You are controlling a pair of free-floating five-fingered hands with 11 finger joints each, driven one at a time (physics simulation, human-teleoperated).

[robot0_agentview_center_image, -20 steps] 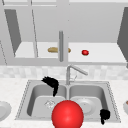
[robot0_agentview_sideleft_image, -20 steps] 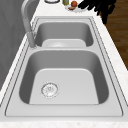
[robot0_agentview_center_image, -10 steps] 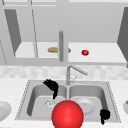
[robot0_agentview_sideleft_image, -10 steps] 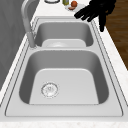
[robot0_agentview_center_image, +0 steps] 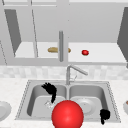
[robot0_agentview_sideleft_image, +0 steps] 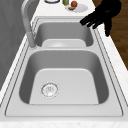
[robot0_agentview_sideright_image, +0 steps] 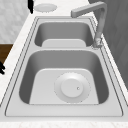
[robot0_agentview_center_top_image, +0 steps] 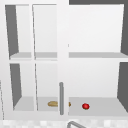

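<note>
My left hand (robot0_agentview_center_image: 51, 90) hangs in the air over the left basin (robot0_agentview_center_image: 40, 105), fingers spread and pointing forward, holding nothing. In the left side view this left hand (robot0_agentview_sideleft_image: 105, 12) spreads its fingers above the sink's front rim. Its fingertips (robot0_agentview_sideright_image: 30, 6) dip in at the top of the right side view. My right hand (robot0_agentview_center_image: 105, 114) floats at the sink's front right corner, empty, and its edge (robot0_agentview_sideright_image: 1, 68) peeks in beside the counter. A big red ball (robot0_agentview_center_image: 67, 115) sits low in the front view between the two hands.
A white plate (robot0_agentview_sideright_image: 72, 87) lies in the right basin, and the left basin has a bare drain (robot0_agentview_sideleft_image: 50, 89). The faucet (robot0_agentview_center_image: 72, 71) rises behind the divider. Plates sit on both counters (robot0_agentview_sideright_image: 45, 7) (robot0_agentview_sideleft_image: 76, 7). The cabinet shelf holds a bread loaf (robot0_agentview_center_top_image: 53, 103) and a red fruit (robot0_agentview_center_top_image: 85, 106).
My left hand has come lower and shows more fully in the left side view. The right hand and the red ball have stayed put.
</note>
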